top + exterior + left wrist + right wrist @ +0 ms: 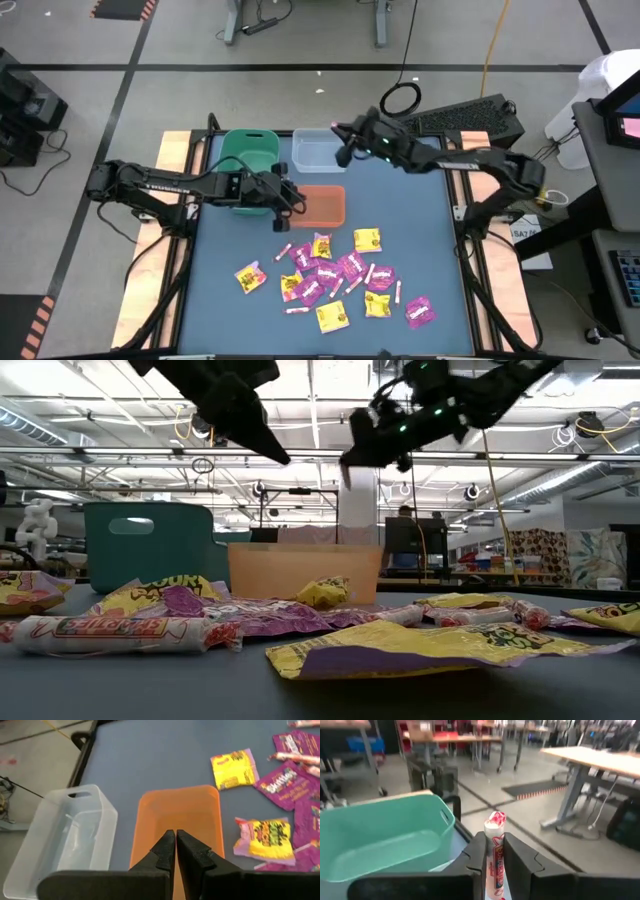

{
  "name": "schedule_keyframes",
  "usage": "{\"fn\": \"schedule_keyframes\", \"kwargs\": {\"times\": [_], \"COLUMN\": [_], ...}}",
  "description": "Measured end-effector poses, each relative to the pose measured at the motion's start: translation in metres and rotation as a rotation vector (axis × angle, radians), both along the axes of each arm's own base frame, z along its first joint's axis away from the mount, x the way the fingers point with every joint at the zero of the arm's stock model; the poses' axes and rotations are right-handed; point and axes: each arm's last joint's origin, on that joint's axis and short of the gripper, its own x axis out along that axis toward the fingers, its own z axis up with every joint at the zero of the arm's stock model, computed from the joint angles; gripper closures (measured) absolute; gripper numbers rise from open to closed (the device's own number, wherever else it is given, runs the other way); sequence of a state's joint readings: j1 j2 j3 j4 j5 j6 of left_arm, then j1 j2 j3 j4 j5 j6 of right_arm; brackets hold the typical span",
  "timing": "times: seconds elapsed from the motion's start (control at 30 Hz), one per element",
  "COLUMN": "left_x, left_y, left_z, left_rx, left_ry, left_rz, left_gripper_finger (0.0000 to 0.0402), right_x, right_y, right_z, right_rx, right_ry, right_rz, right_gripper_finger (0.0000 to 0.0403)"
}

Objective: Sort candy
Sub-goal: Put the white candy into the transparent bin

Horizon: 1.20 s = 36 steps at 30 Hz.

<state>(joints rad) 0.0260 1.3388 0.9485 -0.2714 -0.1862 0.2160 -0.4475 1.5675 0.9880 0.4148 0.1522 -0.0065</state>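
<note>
Currently: right gripper (494, 851) clenched on pale candy stick (494, 840), above clear bin (322, 152) at twelve o'clock. Left gripper (175, 851) clenched empty over orange bin (175, 812). Risk: early release, stick missing bin.

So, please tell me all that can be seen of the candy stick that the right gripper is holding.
The candy stick is a thin pale roll in a white wrapper with red lettering along it and a twisted pink-red end on top. It stands upright between the fingers of the right gripper, which is shut on it and touches both of its sides. It hangs in the air over the clear bin, beside the green bin.
</note>
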Motion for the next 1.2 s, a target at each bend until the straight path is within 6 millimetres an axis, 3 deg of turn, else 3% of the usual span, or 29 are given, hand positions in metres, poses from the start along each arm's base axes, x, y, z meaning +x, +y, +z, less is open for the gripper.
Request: {"fn": "schedule_keyframes", "kwargs": {"times": [0.23, 0.47, 0.63, 1.2], "left_x": [-0.005, -0.007, -0.007, -0.008], "left_y": [0.000, -0.001, -0.002, -0.002], "left_z": [-0.006, -0.008, -0.009, -0.009], "left_rx": [-0.024, -0.043, -0.058, -0.060], "left_ry": [0.076, 0.110, 0.113, 0.117], "left_rz": [0.014, -0.006, -0.023, -0.024], "left_gripper_finger": [0.0377, 0.0377, 0.0377, 0.0377], "right_x": [0.034, 0.056, 0.059, 0.055], "right_y": [-0.038, -0.052, -0.054, -0.050], "right_z": [-0.025, -0.054, -0.069, -0.080], "right_rx": [0.088, 0.144, 0.165, 0.251], "right_ry": [0.207, 0.347, 0.385, 0.460], "right_rz": [-0.016, -0.011, -0.011, 0.001], "right_gripper_finger": [0.0362, 0.0362, 0.0362, 0.0362]}}
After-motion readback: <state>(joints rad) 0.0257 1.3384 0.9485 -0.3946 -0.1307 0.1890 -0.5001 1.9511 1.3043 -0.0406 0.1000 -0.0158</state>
